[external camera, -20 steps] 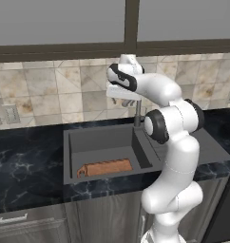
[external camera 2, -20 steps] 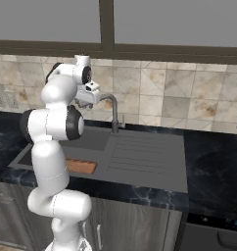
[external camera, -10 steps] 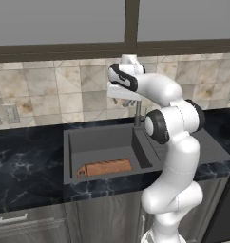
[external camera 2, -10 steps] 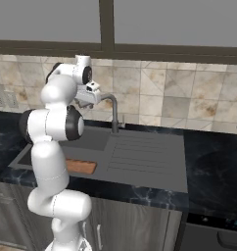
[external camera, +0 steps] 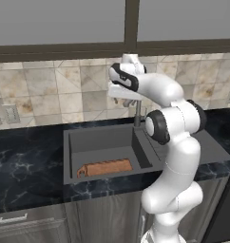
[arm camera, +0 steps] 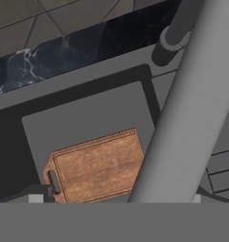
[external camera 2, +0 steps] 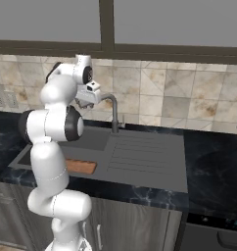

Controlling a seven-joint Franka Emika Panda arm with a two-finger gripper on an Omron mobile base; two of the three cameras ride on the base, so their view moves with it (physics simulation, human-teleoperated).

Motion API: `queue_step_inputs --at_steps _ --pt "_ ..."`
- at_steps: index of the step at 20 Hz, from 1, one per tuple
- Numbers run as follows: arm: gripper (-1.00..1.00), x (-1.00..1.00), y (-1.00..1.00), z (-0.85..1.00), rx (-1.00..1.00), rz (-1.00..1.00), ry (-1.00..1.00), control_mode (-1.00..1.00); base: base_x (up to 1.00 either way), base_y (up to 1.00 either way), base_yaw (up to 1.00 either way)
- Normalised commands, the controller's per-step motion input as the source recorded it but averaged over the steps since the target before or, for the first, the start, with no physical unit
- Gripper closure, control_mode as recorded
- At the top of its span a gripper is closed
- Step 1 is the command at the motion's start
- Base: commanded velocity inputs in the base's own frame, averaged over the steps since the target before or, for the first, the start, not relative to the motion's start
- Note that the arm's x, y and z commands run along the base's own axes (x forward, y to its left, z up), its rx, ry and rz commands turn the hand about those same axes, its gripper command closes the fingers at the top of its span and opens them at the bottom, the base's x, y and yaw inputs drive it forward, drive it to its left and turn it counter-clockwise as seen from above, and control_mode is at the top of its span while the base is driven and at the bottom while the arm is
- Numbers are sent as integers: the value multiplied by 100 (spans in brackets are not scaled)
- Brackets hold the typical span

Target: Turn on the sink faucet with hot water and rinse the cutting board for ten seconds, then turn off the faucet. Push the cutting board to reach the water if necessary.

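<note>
The dark grey sink faucet stands behind the sink, its spout bending left over the basin. My gripper is up at the spout's bend, open, with the spout running between its fingers in the hand view. The reddish-brown cutting board lies flat on the basin floor at the front, loop handle to the left. From the right base view the gripper sits at the faucet's spout end, and the cutting board is partly hidden behind my arm. The hand view looks down on the cutting board. Water is out of view.
A ribbed drainboard lies right of the basin, set in a black marble counter. A tiled wall and a window rise behind the faucet. Cabinet fronts run below the counter.
</note>
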Motion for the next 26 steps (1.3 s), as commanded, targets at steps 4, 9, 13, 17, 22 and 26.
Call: queue_step_inputs --at_steps 4,9,13,17,22,26 --pt "-100 -4 0 49 0 0 0 -100 0 0 0" --pt "-100 -22 -11 54 0 0 0 -100 0 0 0" --pt "-100 -23 -9 28 0 0 0 -100 0 0 0" --pt "-100 -28 -19 22 0 0 0 -100 0 0 0" --pt "-100 -42 -36 4 0 0 -4 -100 0 0 0" --pt "-100 -40 -38 0 0 3 -5 -100 0 0 0"
